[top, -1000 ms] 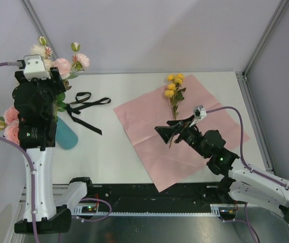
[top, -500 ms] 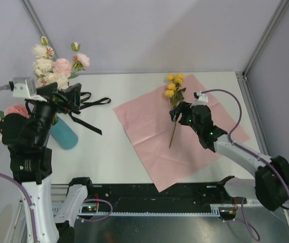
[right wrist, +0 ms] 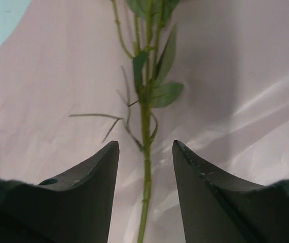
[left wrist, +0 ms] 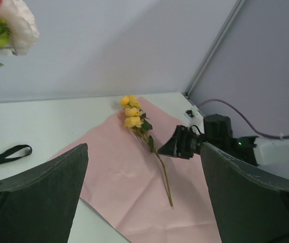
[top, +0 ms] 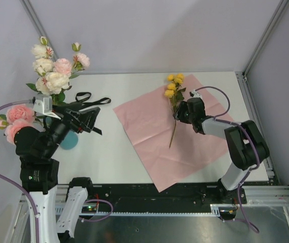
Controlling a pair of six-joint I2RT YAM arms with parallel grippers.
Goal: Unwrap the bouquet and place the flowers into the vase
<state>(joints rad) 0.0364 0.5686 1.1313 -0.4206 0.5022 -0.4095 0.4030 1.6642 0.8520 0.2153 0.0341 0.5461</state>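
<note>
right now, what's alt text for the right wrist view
The right pincer stands open around a thin green flower stem, not touching it. The leafy stem lies on creased pink paper.

My table point(top: 115, 152) is white. Pink paper sheet point(top: 147, 129) and black ribbon point(top: 102, 100) lie flat on it. Teal vase point(top: 70, 141) stands at its left side.
</note>
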